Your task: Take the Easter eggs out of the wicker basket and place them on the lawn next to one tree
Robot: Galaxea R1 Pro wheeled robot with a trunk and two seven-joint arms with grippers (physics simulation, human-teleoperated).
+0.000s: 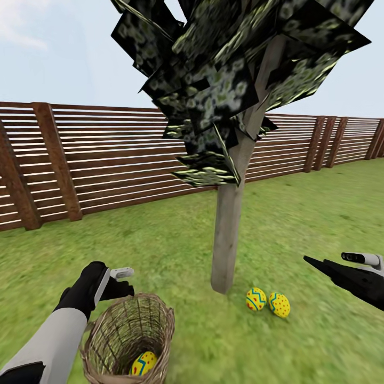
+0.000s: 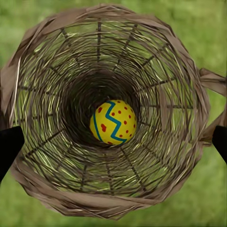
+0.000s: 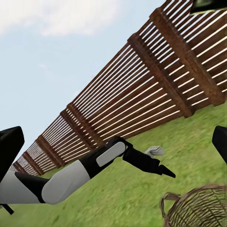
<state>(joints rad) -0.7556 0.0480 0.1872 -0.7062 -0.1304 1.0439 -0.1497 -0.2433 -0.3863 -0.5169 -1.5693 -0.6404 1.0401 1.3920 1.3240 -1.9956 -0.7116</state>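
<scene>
I see a brown wooden fence [image 1: 133,160] of horizontal slats running across the far side, held by thick upright posts [image 1: 56,160], with light showing through the gaps. It angles away toward the right, where more posts [image 1: 325,141] stand close together. Above it I get a pale blue sky [image 1: 58,58] with a soft white cloud [image 1: 18,24] at one corner.

Egg [image 2: 113,122], at the bottom of the basket in the left wrist view: yellow, blue zigzag band, red dots. Basket [image 2: 189,90] around it: brown woven wicker, paler straw strands. Left pincer [image 1: 118,282]: black; arm white and black. Two eggs [image 1: 256,299] [image 1: 279,304] toward the right pincer [image 1: 320,265]: yellow, blue markings, red dots. Trunk [image 1: 229,224]: pale grey-brown. Foliage [image 1: 224,80]: dark green, cream speckles. Fence [image 1: 106,154]: brown slats. Lawn [image 1: 298,213]: mottled green.
</scene>
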